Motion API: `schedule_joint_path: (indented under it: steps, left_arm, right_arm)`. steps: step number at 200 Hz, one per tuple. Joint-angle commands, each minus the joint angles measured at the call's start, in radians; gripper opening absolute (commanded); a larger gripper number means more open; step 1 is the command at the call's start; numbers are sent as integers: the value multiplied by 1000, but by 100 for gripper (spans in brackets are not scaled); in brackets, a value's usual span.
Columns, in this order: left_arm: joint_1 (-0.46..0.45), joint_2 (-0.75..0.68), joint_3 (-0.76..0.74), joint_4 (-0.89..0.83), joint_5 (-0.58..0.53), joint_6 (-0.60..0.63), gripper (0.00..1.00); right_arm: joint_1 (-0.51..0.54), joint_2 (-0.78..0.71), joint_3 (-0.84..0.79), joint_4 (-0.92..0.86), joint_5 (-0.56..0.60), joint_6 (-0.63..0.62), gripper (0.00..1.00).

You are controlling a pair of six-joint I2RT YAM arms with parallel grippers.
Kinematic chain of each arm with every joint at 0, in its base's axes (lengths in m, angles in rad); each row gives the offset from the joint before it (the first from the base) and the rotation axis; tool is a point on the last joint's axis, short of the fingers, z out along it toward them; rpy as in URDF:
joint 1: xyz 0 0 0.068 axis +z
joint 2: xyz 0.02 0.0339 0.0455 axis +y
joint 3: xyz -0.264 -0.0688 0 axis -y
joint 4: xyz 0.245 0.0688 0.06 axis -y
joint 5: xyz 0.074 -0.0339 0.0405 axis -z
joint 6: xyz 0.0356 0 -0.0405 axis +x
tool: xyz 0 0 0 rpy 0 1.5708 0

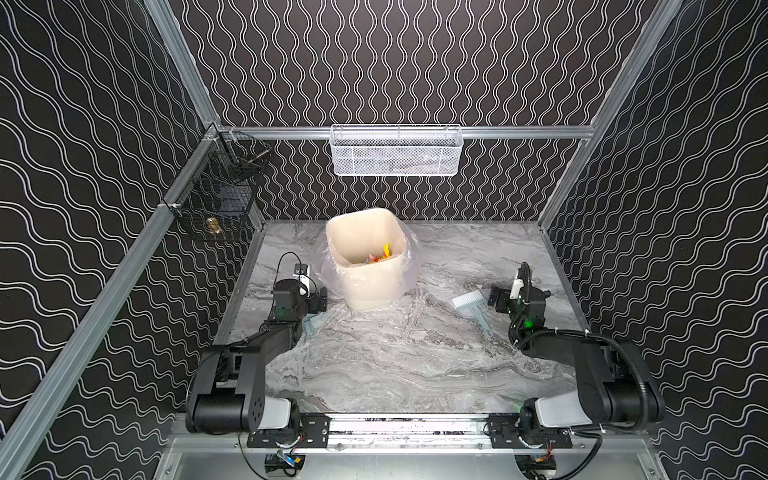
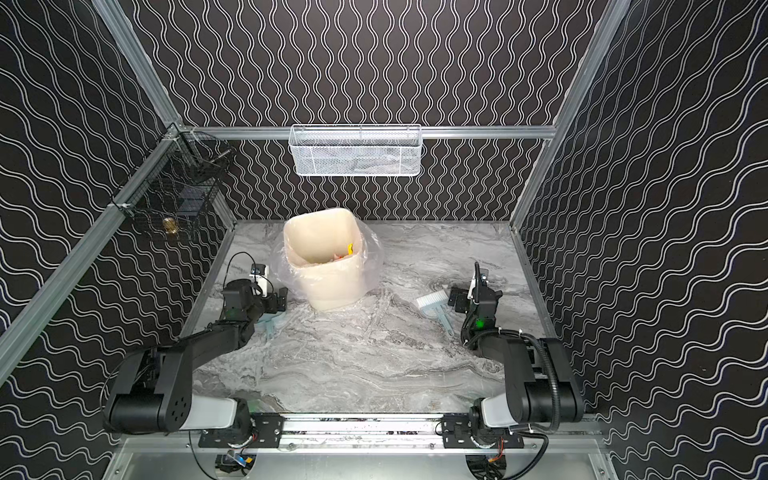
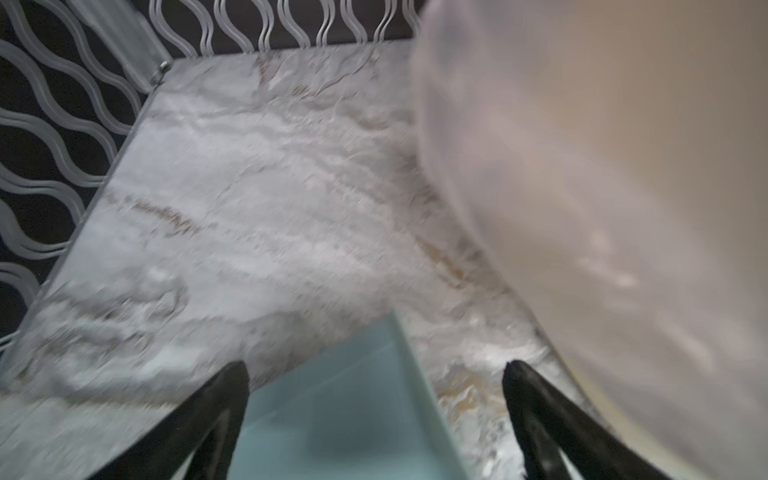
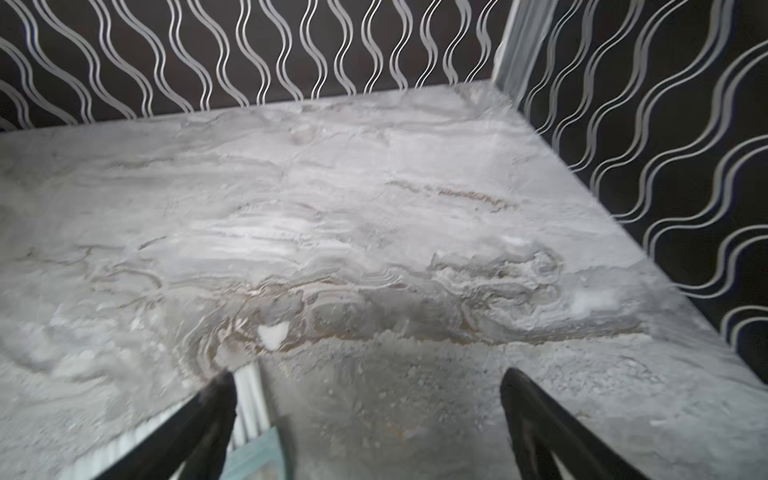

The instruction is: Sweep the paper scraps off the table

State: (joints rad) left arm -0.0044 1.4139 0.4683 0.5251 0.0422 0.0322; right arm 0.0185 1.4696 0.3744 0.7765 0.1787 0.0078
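The paper scraps [image 1: 380,255] [image 2: 347,251], yellow, red and blue, lie inside the cream bin [image 1: 374,286] [image 2: 328,286] at the back of the table [image 1: 395,353] [image 2: 353,353]. I see none on the marble surface. My left gripper [image 1: 321,300] [image 2: 279,301] [image 3: 376,365] is open just left of the bin. The pale blue dustpan [image 1: 312,326] [image 2: 272,324] [image 3: 345,407] lies flat on the table below it, ungripped. My right gripper [image 1: 496,299] [image 2: 456,300] [image 4: 369,374] is open with nothing between its fingers. The pale blue hand brush [image 1: 471,305] [image 2: 434,301] [image 4: 249,399] rests on the table beside it.
A clear plastic liner [image 1: 328,266] [image 3: 519,187] bulges round the bin, close to my left gripper. A white mesh basket [image 1: 395,149] hangs on the back wall and a black wire basket [image 1: 216,195] on the left rail. Aluminium rails edge the table.
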Motion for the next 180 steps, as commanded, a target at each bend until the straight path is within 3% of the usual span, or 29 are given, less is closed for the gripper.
schedule_joint_path:
  steps: [1, 25, 65, 95, 109, 129, 150, 180]
  left_arm:
    - [3, 25, -22, 190, 51, 12, 99]
    - [4, 59, -82, 312, 42, 8, 99]
    - [3, 179, -113, 476, 7, -4, 99]
    - [3, 204, -133, 520, 17, 0, 99]
    - [3, 228, -145, 562, 6, -3, 99]
    - [3, 244, -138, 571, 3, -5, 99]
    - [4, 244, -138, 570, 12, -3, 98]
    - [4, 244, -136, 570, 17, 1, 99]
  right_arm:
    - [0, 36, -34, 251, 42, -30, 100]
    - [-8, 34, -8, 183, 44, -2, 100]
    - [-12, 36, -27, 227, 46, 0, 100]
    - [-27, 42, -102, 342, 33, 22, 100]
    - [-27, 87, -129, 476, 23, -8, 100]
    - [-27, 61, -115, 396, 25, 4, 100]
    - [-27, 83, -131, 470, 24, -8, 100]
    - [-27, 78, -123, 440, 19, 0, 100]
